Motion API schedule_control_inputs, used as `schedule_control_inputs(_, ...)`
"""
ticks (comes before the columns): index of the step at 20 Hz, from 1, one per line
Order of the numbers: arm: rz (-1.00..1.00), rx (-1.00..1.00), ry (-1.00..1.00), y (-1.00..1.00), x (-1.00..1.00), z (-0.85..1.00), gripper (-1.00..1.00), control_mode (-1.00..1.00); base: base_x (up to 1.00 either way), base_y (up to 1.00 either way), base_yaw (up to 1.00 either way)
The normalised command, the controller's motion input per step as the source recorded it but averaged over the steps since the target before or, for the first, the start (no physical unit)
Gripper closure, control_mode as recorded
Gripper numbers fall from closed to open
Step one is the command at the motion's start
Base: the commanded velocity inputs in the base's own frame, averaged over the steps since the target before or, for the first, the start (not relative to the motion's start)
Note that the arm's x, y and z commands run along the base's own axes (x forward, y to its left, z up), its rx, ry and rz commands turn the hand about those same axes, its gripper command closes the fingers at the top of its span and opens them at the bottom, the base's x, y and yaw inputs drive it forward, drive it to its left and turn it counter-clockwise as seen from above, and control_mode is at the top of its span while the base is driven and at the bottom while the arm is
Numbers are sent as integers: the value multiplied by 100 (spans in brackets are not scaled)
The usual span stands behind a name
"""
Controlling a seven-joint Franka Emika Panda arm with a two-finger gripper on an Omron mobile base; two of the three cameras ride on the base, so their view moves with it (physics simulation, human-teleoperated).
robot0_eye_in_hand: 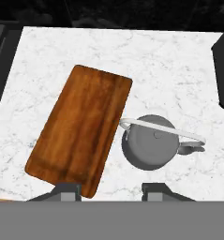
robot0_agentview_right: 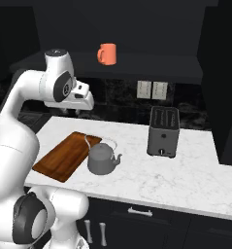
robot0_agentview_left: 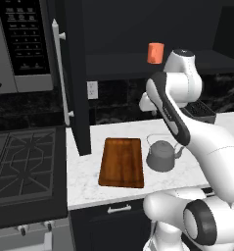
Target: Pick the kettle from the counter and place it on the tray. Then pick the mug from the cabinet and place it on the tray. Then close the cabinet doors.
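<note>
The dark grey kettle (robot0_agentview_left: pixel 161 156) (robot0_agentview_right: pixel 102 158) (robot0_eye_in_hand: pixel 153 149) stands on the white marble counter (robot0_agentview_right: pixel 185 175), just right of the reddish-brown wooden tray (robot0_agentview_left: pixel 121 163) (robot0_agentview_right: pixel 64 155) (robot0_eye_in_hand: pixel 80 131), which is bare. Its wire handle is upright. The orange mug (robot0_agentview_left: pixel 155 53) (robot0_agentview_right: pixel 107 53) sits on the shelf of the open dark cabinet (robot0_agentview_right: pixel 137 65). My gripper (robot0_eye_in_hand: pixel 112 192) hangs high above the counter and looks down on the tray and kettle. It is open, with nothing between its fingertips (robot0_eye_in_hand: pixel 69 192).
The left cabinet door (robot0_agentview_left: pixel 74 78) stands open with its silver bar handle (robot0_agentview_left: pixel 59 73); the right door (robot0_agentview_right: pixel 223 82) is open too. A grey toaster (robot0_agentview_right: pixel 163 131) stands right of the kettle. A microwave (robot0_agentview_left: pixel 20 44) and stove (robot0_agentview_left: pixel 20 166) lie to the left.
</note>
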Motion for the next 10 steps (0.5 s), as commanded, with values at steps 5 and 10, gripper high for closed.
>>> schedule_control_inputs(5,-42,0,0,-32,-5,-7,-100,-100,0,0,0)
schedule_control_inputs(10,-78,0,0,-55,0,-40,-100,-100,0,0,0)
